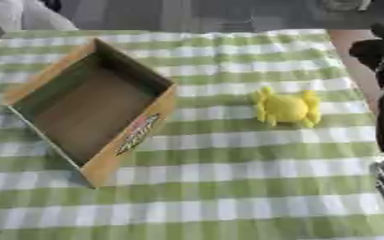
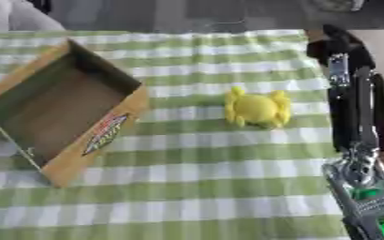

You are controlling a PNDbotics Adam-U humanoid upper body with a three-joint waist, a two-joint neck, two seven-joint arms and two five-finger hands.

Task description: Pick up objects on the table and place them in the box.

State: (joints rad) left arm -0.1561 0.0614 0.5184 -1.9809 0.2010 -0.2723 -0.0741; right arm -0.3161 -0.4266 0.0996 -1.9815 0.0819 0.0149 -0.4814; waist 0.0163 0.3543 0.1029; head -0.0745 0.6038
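An open cardboard box (image 1: 134, 136) lies on the left of the table, turned at an angle, with nothing inside and a red and white label on its near side. A yellow soft toy (image 2: 257, 108) with small stubby legs rests on the cloth to the right of the box, apart from it. My right arm runs up the right edge of the view, and its black hand (image 2: 336, 46) hovers near the cloth's far right edge, beyond and to the right of the toy, not touching it. My left hand does not show.
A green and white checked cloth (image 1: 228, 187) covers the table. The cloth's right edge (image 1: 355, 70) lies just beside my right arm, with bare table beyond. Something pale (image 1: 23, 16) sits past the far left corner.
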